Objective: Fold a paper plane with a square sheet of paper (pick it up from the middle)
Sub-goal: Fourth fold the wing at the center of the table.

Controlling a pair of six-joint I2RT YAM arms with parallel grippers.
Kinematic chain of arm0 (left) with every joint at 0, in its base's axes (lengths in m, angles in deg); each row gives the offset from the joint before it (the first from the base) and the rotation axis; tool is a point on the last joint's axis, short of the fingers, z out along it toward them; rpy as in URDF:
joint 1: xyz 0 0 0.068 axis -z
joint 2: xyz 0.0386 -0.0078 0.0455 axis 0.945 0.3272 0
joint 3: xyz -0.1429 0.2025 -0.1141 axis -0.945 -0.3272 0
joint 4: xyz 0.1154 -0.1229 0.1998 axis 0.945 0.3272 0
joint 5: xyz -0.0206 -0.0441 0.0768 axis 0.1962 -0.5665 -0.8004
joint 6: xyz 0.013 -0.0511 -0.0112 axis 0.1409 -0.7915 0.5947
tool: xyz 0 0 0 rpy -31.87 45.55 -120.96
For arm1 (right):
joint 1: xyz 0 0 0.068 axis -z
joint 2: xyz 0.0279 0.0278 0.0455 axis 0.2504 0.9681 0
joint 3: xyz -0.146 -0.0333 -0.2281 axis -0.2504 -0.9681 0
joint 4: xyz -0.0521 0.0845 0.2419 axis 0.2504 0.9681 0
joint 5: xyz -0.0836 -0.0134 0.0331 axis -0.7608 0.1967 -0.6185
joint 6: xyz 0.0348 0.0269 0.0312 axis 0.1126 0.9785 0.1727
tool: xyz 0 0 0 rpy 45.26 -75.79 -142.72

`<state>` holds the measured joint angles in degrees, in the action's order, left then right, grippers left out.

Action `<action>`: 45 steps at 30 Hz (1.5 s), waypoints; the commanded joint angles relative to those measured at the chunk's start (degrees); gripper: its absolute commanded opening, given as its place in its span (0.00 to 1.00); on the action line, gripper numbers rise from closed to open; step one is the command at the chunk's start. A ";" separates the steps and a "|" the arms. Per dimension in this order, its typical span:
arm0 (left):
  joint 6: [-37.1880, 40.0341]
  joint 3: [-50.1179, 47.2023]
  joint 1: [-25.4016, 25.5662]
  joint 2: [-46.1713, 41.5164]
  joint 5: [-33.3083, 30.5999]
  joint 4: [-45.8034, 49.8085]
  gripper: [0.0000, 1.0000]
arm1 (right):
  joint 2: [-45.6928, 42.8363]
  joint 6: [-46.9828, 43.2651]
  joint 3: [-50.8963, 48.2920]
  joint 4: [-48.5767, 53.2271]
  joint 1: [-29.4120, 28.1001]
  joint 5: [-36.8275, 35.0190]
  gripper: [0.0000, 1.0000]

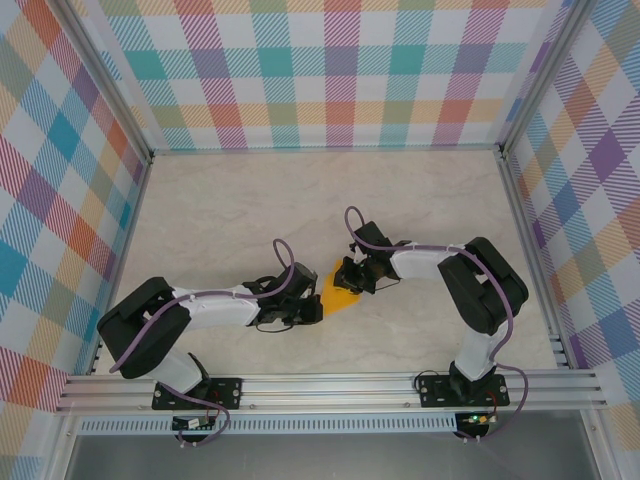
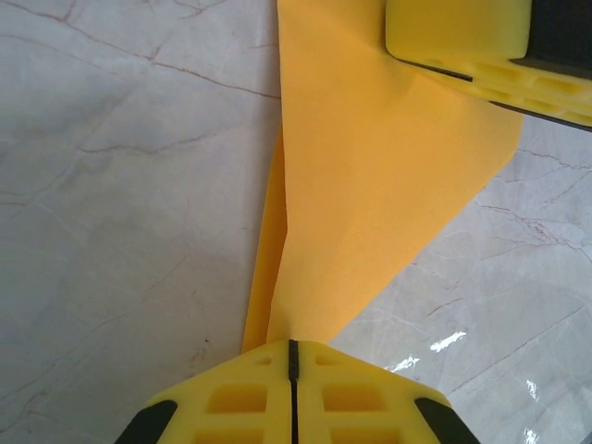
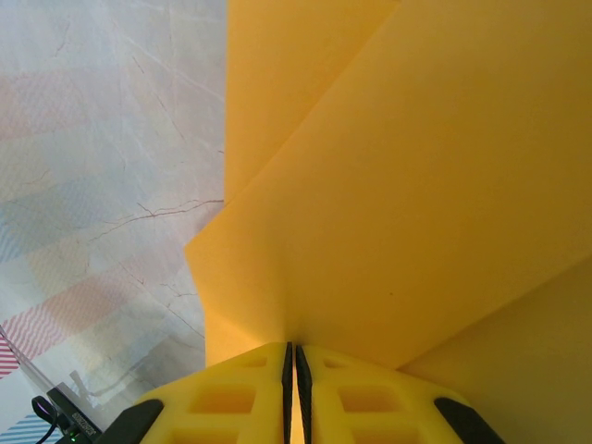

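- A pale, marble-patterned table [image 1: 250, 200] is enclosed on 3 sides by walls of pastel checked panels [image 1: 330, 70]. A grooved aluminium rail [image 1: 330, 385] runs along its near edge.
- 2 arms are bolted to that rail, and both are bent inward so that their tools are brought close together over the near half of the table.
- A thin, matte orange paper sheet [image 1: 340, 292], folded into a creased wedge, is seen between the 2 tools.
- The left tool [image 1: 308, 308] is set at the wedge's lower left. In the left wrist view its yellow fingers [image 2: 370, 370] are pressed together, with the narrow end of the paper clamped in the seam.
- The right tool [image 1: 352, 277] is set at the wedge's upper right. In the right wrist view its yellow fingers [image 3: 370, 370] are slightly open, with a layered edge of the paper between them.
- In the left wrist view, a yellow finger of the right tool is seen against the wide far part of the paper.
- 2 overlapping layers and a long crease are shown on the wedge.
- Whether the paper touches the table cannot be told.
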<state>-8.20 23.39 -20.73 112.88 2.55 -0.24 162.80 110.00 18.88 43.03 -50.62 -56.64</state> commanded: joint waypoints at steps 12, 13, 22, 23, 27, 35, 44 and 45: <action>-1.84 -1.80 0.61 -3.67 -3.33 -3.11 0.09 | 2.34 0.07 -0.79 3.08 -0.40 -2.65 0.14; -1.97 -1.67 0.63 -3.10 -3.01 -3.53 0.09 | 2.30 0.08 -0.77 3.02 -0.42 -2.65 0.14; -2.41 -1.38 0.63 0.03 -2.14 -3.07 0.06 | 2.08 0.05 -0.79 3.17 -0.38 -2.65 0.14; -2.38 -1.27 0.67 0.24 -2.19 -2.36 0.06 | 2.01 0.07 -0.73 3.13 -0.36 -2.58 0.14; -2.58 -1.27 0.64 0.86 -2.96 -0.34 0.03 | 0.69 -0.51 -0.28 3.59 -0.43 -2.41 0.14; -2.86 -2.32 0.64 0.77 -3.28 0.45 0.00 | -9.82 -3.71 -1.19 0.81 -0.58 -1.90 0.14; -2.94 -2.06 0.64 2.05 -2.79 0.53 0.00 | -7.25 -2.55 -0.42 0.75 -5.01 -2.81 0.13; -2.97 -2.06 0.63 2.15 -2.75 0.45 0.00 | -6.92 -2.27 -0.61 0.17 -5.45 -2.50 0.13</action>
<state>-10.54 22.03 -20.73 113.08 0.39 -3.65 154.39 107.58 18.25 43.92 -54.90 -59.11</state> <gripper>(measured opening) 0.044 0.129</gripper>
